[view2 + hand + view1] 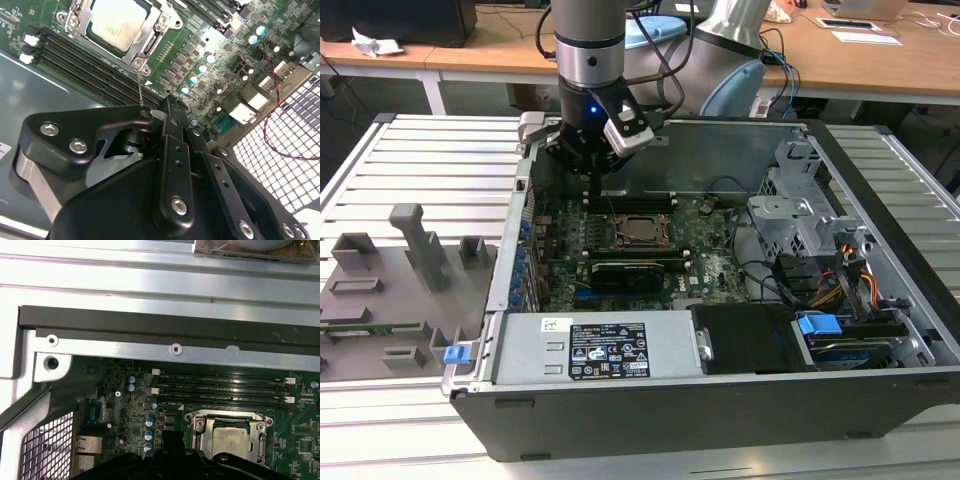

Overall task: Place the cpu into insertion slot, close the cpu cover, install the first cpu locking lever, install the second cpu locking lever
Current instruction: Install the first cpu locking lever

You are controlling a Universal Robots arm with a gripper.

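**A:** While the arm is hanging over the open grey metal computer case (720,150), where is the small flat square silver-beige cpu (117,22) sitting?

**B:** It is lying in the square silver-rimmed insertion slot (70,19) on the green motherboard (210,45). The thin silver windowed cpu cover (152,39) is lying down over its edges.

**A:** And what is the black gripper (155,112) doing?

**B:** Its fingers are looking pinched together on the free end of a thin silver wire locking lever (140,87), with no gap showing.

**A:** Which way is that lever running?

**B:** Its long axis is running straight from the socket's near corner to the fingertips, crossing the long black memory slots (80,62). So the socket is lying beyond those slots from the fingers, and the lever is standing up off the board, not lying flat beside the cover.
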